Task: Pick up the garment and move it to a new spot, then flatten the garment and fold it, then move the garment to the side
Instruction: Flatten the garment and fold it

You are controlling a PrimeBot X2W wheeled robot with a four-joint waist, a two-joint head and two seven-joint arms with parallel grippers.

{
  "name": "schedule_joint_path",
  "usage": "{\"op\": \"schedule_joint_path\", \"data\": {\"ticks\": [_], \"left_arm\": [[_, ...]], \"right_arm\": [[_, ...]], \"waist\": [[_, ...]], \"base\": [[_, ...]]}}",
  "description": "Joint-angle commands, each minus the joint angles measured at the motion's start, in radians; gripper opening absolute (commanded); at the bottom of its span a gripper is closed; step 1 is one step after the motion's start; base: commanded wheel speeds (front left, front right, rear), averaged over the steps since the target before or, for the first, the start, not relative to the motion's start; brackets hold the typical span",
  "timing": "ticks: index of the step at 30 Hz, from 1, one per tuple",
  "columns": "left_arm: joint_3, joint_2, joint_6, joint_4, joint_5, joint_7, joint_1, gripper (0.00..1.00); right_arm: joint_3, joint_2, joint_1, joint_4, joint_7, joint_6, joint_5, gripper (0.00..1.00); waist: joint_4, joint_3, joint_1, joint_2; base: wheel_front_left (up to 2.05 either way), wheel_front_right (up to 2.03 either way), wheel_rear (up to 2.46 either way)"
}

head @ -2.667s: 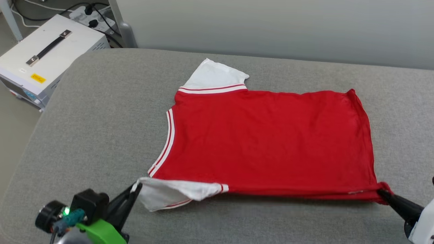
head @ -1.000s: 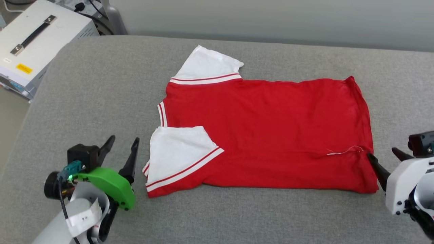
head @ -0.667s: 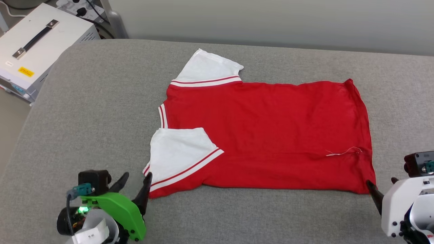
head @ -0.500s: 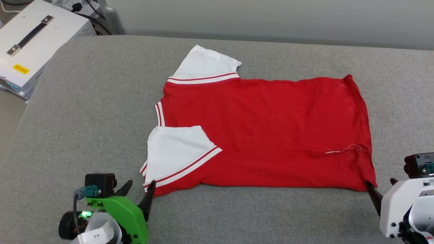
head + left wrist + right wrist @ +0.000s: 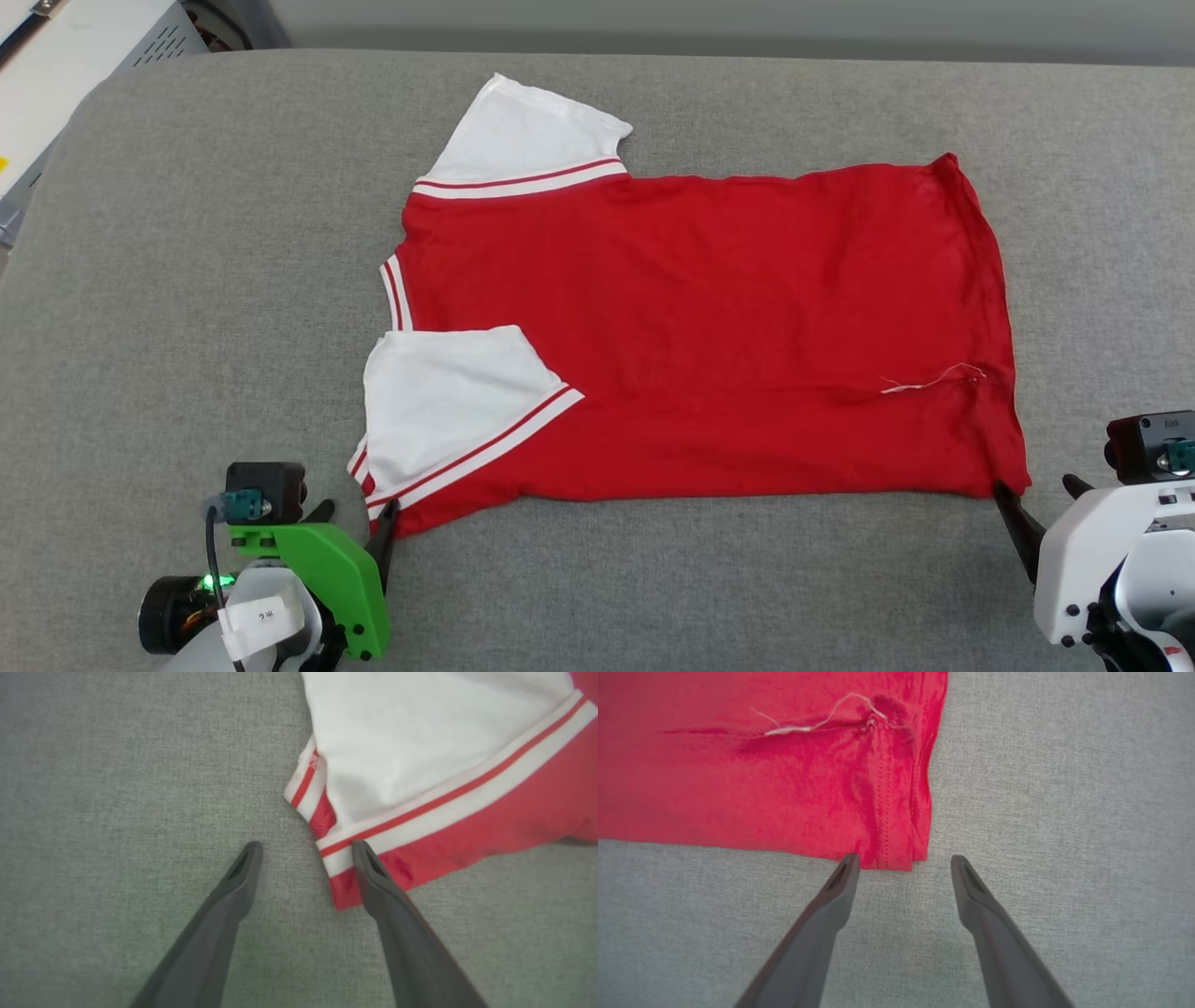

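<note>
**Position.** The garment (image 5: 709, 336) lies spread flat at the centre of the head view on the grey padded surface (image 5: 187, 280). Its collar end points to frame left and its hem to frame right. The lower sleeve (image 5: 448, 401) is turned in over the red body. The upper sleeve lies out flat.

**Grippers.**
- The left gripper (image 5: 359, 511) is at the lower-left corner, jaws apart and empty. In the wrist view one finger overlaps the striped trim and the other rests over bare surface.
- The right gripper (image 5: 1033, 485) is at the lower-right hem corner, jaws apart and empty. The corner sits just ahead, between the tips.

**Assessment.** Folding appears to be in hand, with a grasp of both lower corners pending.

**Next move.** Both jaws would need to lower and close on every layer at the corners. They would then lift evenly and carry the lower edge toward the frame top.
</note>
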Motion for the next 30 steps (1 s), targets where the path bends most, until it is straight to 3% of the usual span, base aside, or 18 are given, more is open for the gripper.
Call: {"op": "schedule_joint_path", "data": {"ticks": [1, 3, 5, 6, 9, 15, 20, 30], "left_arm": [[-0.01, -0.002, 0.005, 0.024, 0.005, 0.013, -0.008, 1.0], [-0.027, -0.001, -0.003, 0.046, 0.005, 0.038, -0.008, 1.0], [-0.053, -0.002, -0.021, 0.062, 0.003, 0.072, -0.007, 0.07], [-0.066, -0.005, -0.035, 0.067, -0.003, 0.091, -0.006, 0.0], [-0.075, -0.016, -0.058, 0.073, -0.019, 0.106, -0.009, 0.0], [-0.052, -0.026, -0.07, 0.048, 0.0, 0.018, -0.031, 0.0], [-0.027, -0.005, -0.068, -0.031, 0.042, -0.057, -0.065, 0.0], [-0.022, 0.046, -0.038, -0.203, 0.088, -0.059, -0.075, 0.0]], "right_arm": [[0.002, 0.0, -0.016, 0.0, -0.008, -0.001, -0.004, 1.0], [0.004, -0.002, -0.017, 0.002, -0.011, -0.001, -0.005, 1.0], [0.005, -0.005, -0.021, 0.003, -0.018, -0.001, -0.005, 1.0], [0.003, -0.006, -0.025, 0.002, -0.024, -0.001, -0.007, 1.0], [-0.001, -0.009, -0.035, -0.001, -0.037, -0.001, -0.013, 1.0], [-0.015, -0.016, -0.041, 0.018, -0.035, -0.001, -0.034, 1.0], [-0.024, -0.013, -0.065, 0.079, -0.026, -0.001, -0.052, 1.0], [-0.04, 0.03, -0.113, 0.232, -0.021, -0.001, -0.075, 1.0]], "waist": [[-0.01, 0.012, 0.0, 0.012], [-0.013, 0.016, 0.0, 0.012], [-0.014, 0.017, 0.0, 0.012], [-0.014, 0.017, 0.0, 0.012], [-0.009, 0.009, 0.0, 0.012], [0.02, -0.01, 0.0, 0.012], [0.053, -0.016, 0.0, 0.012], [0.086, 0.001, 0.0, 0.012]], "base": [[0.0, 0.0, 0.0], [0.0, 0.0, 0.0], [0.0, 0.0, 0.0], [0.0, 0.0, 0.0], [0.0, 0.0, 0.0], [0.0, 0.0, 0.0], [0.0, 0.0, 0.0], [0.0, 0.0, 0.0]]}}
